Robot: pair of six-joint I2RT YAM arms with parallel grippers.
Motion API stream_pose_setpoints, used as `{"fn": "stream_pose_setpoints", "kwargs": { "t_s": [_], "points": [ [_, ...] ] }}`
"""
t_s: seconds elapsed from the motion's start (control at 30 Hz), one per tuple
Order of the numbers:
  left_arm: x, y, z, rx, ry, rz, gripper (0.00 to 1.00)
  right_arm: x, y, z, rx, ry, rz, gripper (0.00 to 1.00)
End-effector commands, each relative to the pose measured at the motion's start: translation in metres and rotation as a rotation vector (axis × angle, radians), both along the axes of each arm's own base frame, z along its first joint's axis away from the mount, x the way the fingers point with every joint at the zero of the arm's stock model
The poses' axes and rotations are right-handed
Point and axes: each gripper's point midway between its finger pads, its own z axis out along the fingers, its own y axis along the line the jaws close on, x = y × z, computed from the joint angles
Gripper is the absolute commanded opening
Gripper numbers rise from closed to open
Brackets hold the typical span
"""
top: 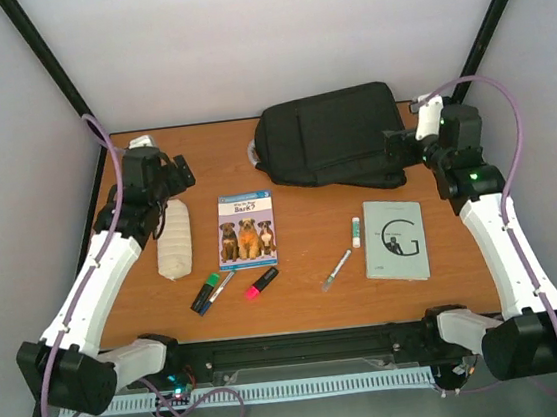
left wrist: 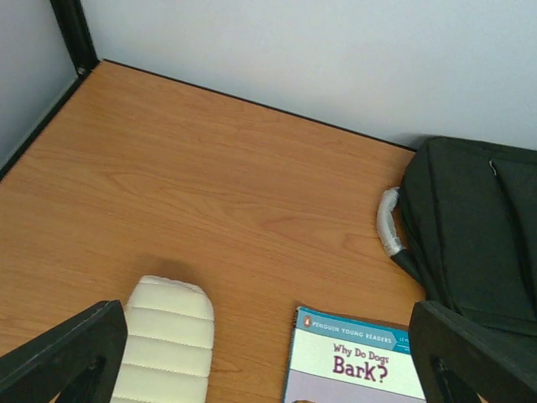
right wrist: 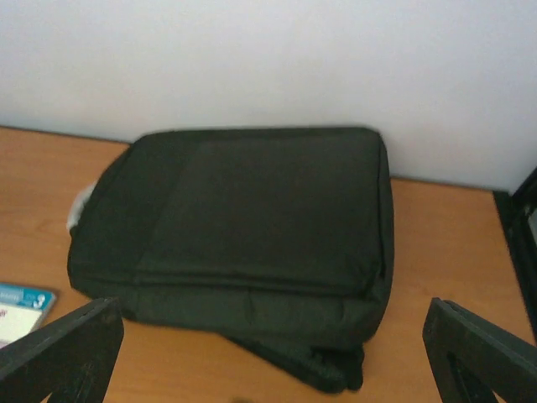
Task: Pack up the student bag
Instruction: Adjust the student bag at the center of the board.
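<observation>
The black student bag (top: 336,136) lies flat and closed at the back of the table, its grey loop handle (top: 253,152) at its left end. It fills the right wrist view (right wrist: 243,227) and shows at the right of the left wrist view (left wrist: 474,227). My left gripper (top: 182,174) is open and empty, above the table left of the bag. My right gripper (top: 393,147) is open and empty, at the bag's right end. A dog book (top: 247,229), a white padded pouch (top: 173,240), a grey notebook (top: 396,239), markers (top: 210,291), a pink highlighter (top: 262,283), a glue stick (top: 356,231) and a pen (top: 336,270) lie in front.
Grey walls close off the back and sides. Black frame posts stand at the back corners. The table's front edge carries a black rail (top: 304,346) between the arm bases.
</observation>
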Motion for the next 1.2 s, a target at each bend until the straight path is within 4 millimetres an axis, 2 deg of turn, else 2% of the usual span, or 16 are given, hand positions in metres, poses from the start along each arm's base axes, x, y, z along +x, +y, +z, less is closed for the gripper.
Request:
{"fn": "stream_pose_setpoints", "kwargs": {
  "t_s": [0.0,0.1,0.2,0.33,0.47,0.57,0.77,0.9,1.17],
  "points": [
    [0.020,-0.016,-0.003,-0.111,-0.008,-0.077,0.94,-0.013,-0.004,-0.022,0.055,0.044,-0.024,1.00],
    [0.038,-0.023,-0.014,-0.155,0.024,-0.109,0.91,-0.024,0.003,-0.047,0.054,0.078,0.032,1.00],
    [0.060,-0.036,-0.033,-0.213,0.093,-0.156,0.83,-0.039,0.012,-0.072,0.041,0.101,0.110,1.00],
    [0.091,-0.053,-0.067,-0.301,0.183,-0.204,0.75,-0.062,0.024,-0.096,0.036,0.140,0.210,1.00],
    [0.119,-0.067,-0.100,-0.361,0.256,-0.239,0.73,-0.072,0.027,-0.106,0.014,0.134,0.253,1.00],
    [0.135,-0.075,-0.121,-0.399,0.296,-0.264,0.75,-0.076,0.027,-0.113,-0.006,0.136,0.272,1.00],
    [0.160,-0.091,-0.153,-0.474,0.351,-0.302,0.86,-0.079,0.034,-0.122,-0.022,0.147,0.338,1.00],
    [0.177,-0.101,-0.161,-0.524,0.357,-0.334,0.91,-0.083,0.039,-0.124,-0.021,0.151,0.383,1.00],
    [0.211,-0.129,-0.168,-0.606,0.352,-0.408,0.90,-0.078,0.033,-0.131,-0.040,0.169,0.355,0.99]
  ]
}}
